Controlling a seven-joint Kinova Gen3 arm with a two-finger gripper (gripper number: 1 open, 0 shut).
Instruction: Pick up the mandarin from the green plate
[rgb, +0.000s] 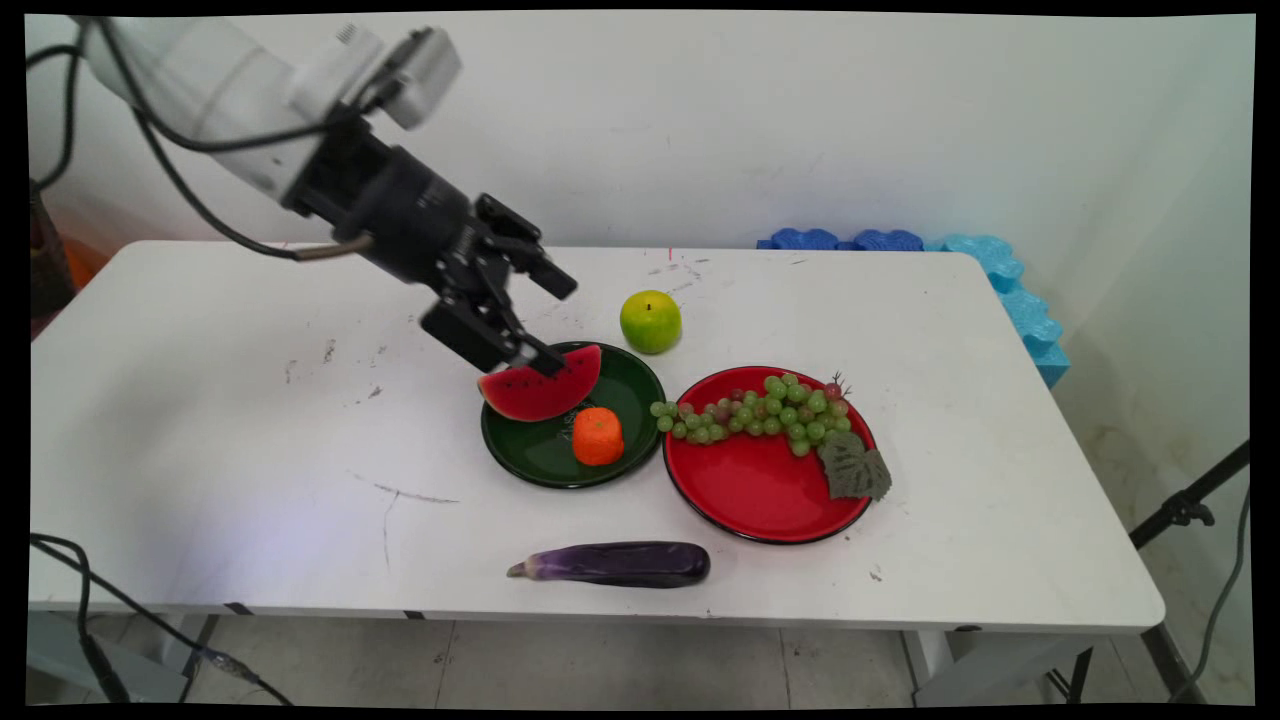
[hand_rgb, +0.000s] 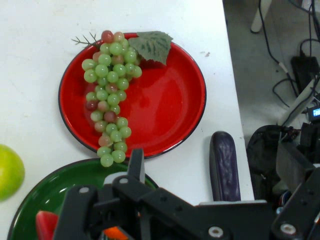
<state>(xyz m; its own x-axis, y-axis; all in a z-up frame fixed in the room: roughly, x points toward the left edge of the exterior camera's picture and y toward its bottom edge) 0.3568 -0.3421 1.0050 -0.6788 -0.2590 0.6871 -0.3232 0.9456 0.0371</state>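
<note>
My gripper (rgb: 553, 322) hangs open over the back left rim of a dark green plate (rgb: 635, 385). Its lower fingertip (rgb: 545, 360) hangs well clear of a red watermelon slice (rgb: 540, 390) that lies on this plate; the other finger points up and away, touching nothing. An orange fruit (rgb: 598, 436) sits on the same plate, in front of the slice. In the hand view the green plate (hand_rgb: 75, 175) and a bit of the slice (hand_rgb: 46, 224) show at the bottom left, behind the black linkage.
A green apple (rgb: 650, 321) stands behind the green plate. To the right, a red plate (rgb: 760, 490) carries a bunch of green grapes (rgb: 765, 408) with a leaf. A purple eggplant (rgb: 620, 564) lies near the front edge. Blue foam (rgb: 1000, 275) lines the far right corner.
</note>
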